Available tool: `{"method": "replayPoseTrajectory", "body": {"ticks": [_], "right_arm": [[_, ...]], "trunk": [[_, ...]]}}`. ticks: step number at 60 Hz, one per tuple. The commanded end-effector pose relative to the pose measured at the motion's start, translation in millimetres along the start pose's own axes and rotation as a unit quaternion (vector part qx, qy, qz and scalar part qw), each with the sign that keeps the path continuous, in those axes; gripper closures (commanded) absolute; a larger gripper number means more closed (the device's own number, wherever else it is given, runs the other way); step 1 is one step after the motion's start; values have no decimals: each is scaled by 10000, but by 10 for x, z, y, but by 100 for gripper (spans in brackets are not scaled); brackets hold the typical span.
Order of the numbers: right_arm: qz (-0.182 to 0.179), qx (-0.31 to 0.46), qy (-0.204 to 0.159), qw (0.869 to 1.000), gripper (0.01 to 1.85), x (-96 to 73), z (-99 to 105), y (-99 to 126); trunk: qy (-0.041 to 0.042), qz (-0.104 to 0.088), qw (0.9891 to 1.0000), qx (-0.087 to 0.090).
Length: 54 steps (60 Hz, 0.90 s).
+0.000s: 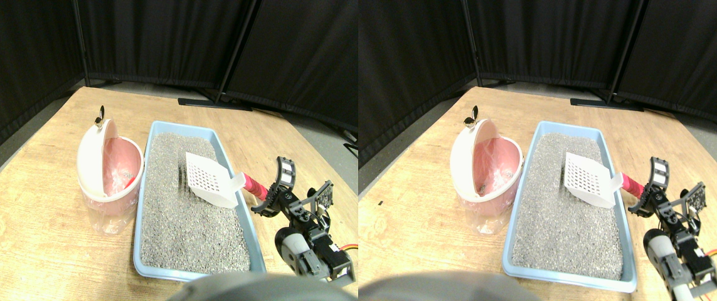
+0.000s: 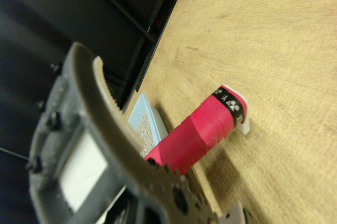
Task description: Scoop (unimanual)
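A white slotted scoop (image 1: 209, 180) lies on the grey litter (image 1: 189, 207) in the light blue tray (image 1: 145, 207). Its handle, wrapped in pink tape (image 1: 255, 186), sticks out over the tray's right rim. My right gripper (image 1: 307, 175) stands open just right of the handle's end, one jaw upright next to it and the other spread to the right. In the wrist view the pink handle (image 2: 202, 132) lies beside the toothed jaw with its white tip on the wood, not gripped. A pink bin (image 1: 121, 179) with a white swing lid stands left of the tray.
The tray and bin sit on a wooden floor panel (image 1: 32, 207). Black curtain screens (image 1: 164, 37) close off the back and left. Orange and yellow cables (image 1: 349, 248) trail behind the manipulator at the lower right.
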Motion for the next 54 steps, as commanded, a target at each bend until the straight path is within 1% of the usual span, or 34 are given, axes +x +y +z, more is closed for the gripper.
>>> {"method": "replayPoseTrajectory", "body": {"ticks": [1, 2, 3, 4, 5, 6, 8, 9, 10, 11, 13, 14, 16, 17, 18, 19, 20, 23, 24, 25, 27, 29, 32, 36, 37, 41, 43, 46, 54], "right_arm": [[343, -43, -714, 9969, 109, -66, 123, 78], [343, -43, -714, 9969, 109, -66, 123, 78], [462, -159, -978, 9940, 123, -91, 124, 73], [478, -166, -1045, 9932, 129, -106, 125, 69], [478, -166, -1045, 9932, 129, -106, 125, 69], [554, -132, -1155, 9917, 140, -125, 127, 62], [554, -132, -1155, 9917, 140, -125, 127, 62], [667, -180, -1412, 9876, 156, -162, 127, 51], [667, -180, -1412, 9876, 156, -162, 127, 51], [740, -231, -1498, 9857, 164, -171, 128, 46], [769, -265, -1540, 9847, 167, -175, 129, 44], [727, -354, -1663, 9828, 180, -211, 130, 39], [692, -460, -1712, 9817, 181, -234, 134, 37], [806, -492, -1783, 9794, 181, -240, 133, 32], [857, -544, -1867, 9772, 181, -252, 132, 26], [857, -544, -1867, 9772, 181, -252, 132, 26], [887, -619, -2010, 9736, 181, -286, 131, 16], [876, -630, -2033, 9731, 181, -297, 132, 15], [851, -580, -2010, 9742, 181, -326, 131, 9], [869, -588, -2027, 9736, 181, -344, 134, 5], [875, -585, -2050, 9731, 181, -375, 135, 2], [920, -590, -2085, 9719, 181, -409, 136, -5], [791, -693, -2054, 9730, 181, -449, 143, 9], [819, -717, -2071, 9722, 181, -499, 137, 3], [756, -770, -2035, 9731, 181, -517, 134, 5], [764, -813, -1977, 9739, 181, -569, 130, 11], [708, -883, -1925, 9748, 181, -587, 128, 13], [771, -862, -1930, 9744, 181, -598, 116, 19], [748, -913, -1949, 9737, 181, -615, 81, 59]], "trunk": [[-105, -98, 9999, -59], [-99, -111, 9999, -55], [-97, -123, 9999, -45], [-97, -140, 9998, -34], [-97, -140, 9998, -34], [-93, -156, 9998, -26], [-93, -156, 9998, -26], [-92, -192, 9998, -13], [-92, -192, 9998, -13], [-92, -192, 9998, -13], [-93, -220, 9997, -4], [-93, -220, 9997, -4], [-84, -245, 9997, 9], [-84, -245, 9997, 9], [-84, -245, 9997, 9], [-84, -245, 9997, 9], [-85, -292, 9995, 30], [-85, -292, 9995, 30], [-85, -292, 9995, 30], [-81, -344, 9994, 49], [-81, -344, 9994, 49], [-74, -383, 9992, 58], [-72, -400, 9992, 63], [-64, -428, 9990, 80], [-60, -437, 9990, 79], [-58, -467, 9989, 91], [-48, -476, 9988, 89], [-39, -497, 9987, 96], [-40, -522, 9986, 95]]}}
